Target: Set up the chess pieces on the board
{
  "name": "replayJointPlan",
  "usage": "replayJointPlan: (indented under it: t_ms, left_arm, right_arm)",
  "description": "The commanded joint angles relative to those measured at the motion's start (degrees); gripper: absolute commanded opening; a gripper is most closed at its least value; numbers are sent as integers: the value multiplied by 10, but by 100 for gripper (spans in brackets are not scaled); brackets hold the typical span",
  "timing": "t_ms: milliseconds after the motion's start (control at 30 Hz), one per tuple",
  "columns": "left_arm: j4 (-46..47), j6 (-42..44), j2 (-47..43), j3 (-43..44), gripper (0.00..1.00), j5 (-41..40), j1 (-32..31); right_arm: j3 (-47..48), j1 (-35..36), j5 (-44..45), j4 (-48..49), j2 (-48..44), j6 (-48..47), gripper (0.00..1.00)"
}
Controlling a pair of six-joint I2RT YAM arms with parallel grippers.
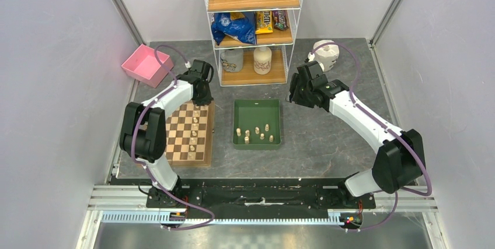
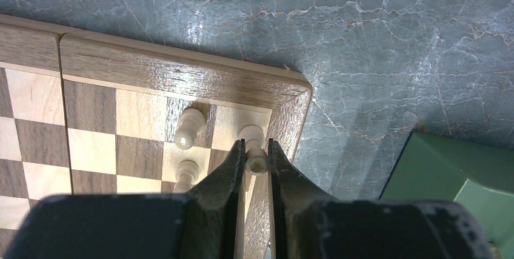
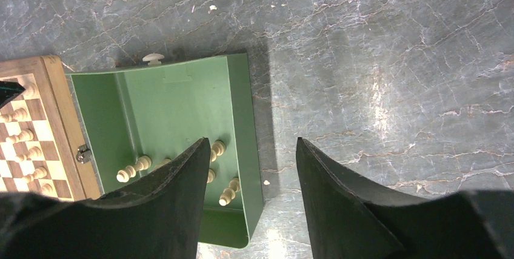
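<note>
The left gripper (image 2: 257, 153) is clamped on a pale chess piece (image 2: 251, 133), which sits between its jaws at the corner square of the board (image 2: 182, 74). The right gripper (image 3: 254, 144) hangs with its jaws apart and empty above the edge of the green tray (image 3: 182, 89), where more pale pieces (image 3: 134, 168) lie.

Bright light, soft shadows
The top view is bright and sharp. In the left wrist view the table (image 2: 394, 40) shines white at 11 o'clock and the close fingers (image 2: 223, 181) look fuzzy. In the right wrist view it shines at 3 o'clock.
</note>
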Motion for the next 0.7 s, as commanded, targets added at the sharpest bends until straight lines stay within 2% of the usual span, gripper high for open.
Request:
replayJointPlan:
  t_ms: [0, 367, 500, 667]
  left_arm:
    - [16, 11, 10, -2, 2, -29, 6]
    - [15, 13, 8, -4, 4, -29, 6]
    - [13, 10, 8, -4, 10, -27, 6]
    - [12, 9, 0, -3, 24, -28, 6]
  right_arm:
    - [2, -2, -1, 15, 1, 3, 62]
    - [3, -1, -5, 15, 5, 5, 63]
    - [3, -2, -6, 14, 4, 4, 63]
    - [3, -1, -6, 15, 3, 4, 63]
